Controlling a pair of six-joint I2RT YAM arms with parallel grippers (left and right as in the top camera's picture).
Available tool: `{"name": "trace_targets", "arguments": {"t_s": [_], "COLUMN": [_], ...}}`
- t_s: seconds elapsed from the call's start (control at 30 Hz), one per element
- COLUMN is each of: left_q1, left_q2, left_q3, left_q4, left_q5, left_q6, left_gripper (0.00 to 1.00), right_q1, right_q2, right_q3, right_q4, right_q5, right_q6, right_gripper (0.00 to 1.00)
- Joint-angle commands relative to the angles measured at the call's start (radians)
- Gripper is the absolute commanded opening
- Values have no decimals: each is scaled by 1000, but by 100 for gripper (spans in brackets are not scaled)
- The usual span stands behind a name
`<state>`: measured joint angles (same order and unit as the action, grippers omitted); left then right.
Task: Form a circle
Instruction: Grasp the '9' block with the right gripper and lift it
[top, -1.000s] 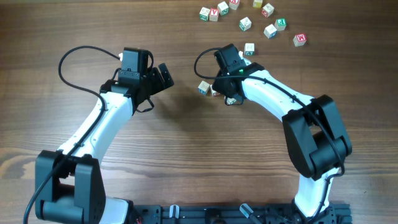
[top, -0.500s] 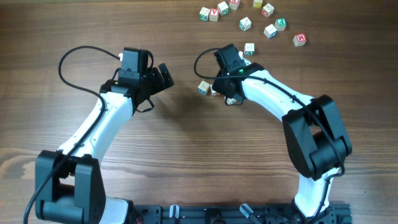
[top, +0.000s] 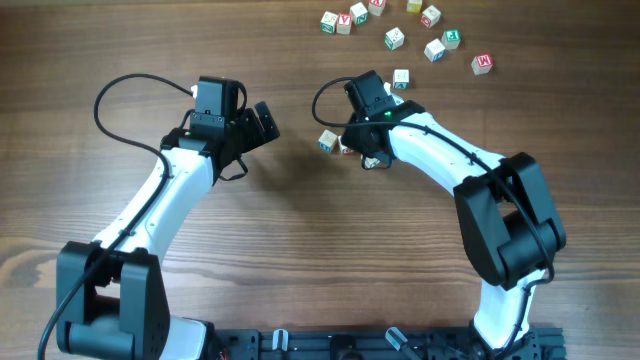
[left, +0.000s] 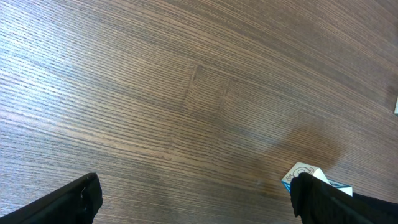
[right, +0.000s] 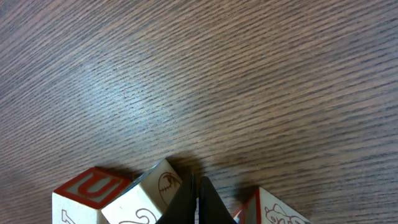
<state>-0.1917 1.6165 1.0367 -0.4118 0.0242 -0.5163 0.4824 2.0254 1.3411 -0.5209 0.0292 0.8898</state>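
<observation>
At the centre of the counter (top: 300, 250), just past my right wrist, sits the circle (top: 328, 141): three small square-edged wooden cubes, pale and matte, with printed faces. From the right wrist camera I see a red-bordered U on the left cube (right: 93, 190), a line drawing on the middle cube (right: 149, 199), and a red edge on the right cube (right: 273, 210). Two sit close together and the third stands apart across a gap, more a short row than a ring. Its long axis runs roughly left to right across the counter, with the left end pointing toward my left arm.

The right gripper (right: 196, 196) has its fingers pressed together with nothing between them, its tip nosing in among the cubes. The left gripper (top: 265, 122) hangs with fingers spread wide, holding nothing, near the row's blue-faced end but apart from it.

The counter is brown wood with fine straight grain and a soft sheen. Loose letter cubes (top: 394, 38) lie scattered along the far edge, well apart from the clump.
</observation>
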Motion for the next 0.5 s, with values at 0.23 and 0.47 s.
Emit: {"name": "trace_targets", "arguments": {"t_s": [0.23,0.47], "left_q1": [0,0], "left_q2": [-19,-19], "left_q3": [-3,-3], "left_q4": [2,2], "left_q5": [0,0], "left_q6": [15,15], "left_gripper": [100,100], "right_q1": [-3,-103], "right_q2": [11,-59], "right_q3": [-3,3], "right_q4": [-9,-58], "right_q5": [42,56], "right_q6": [12,88], "right_gripper": [5,32]}}
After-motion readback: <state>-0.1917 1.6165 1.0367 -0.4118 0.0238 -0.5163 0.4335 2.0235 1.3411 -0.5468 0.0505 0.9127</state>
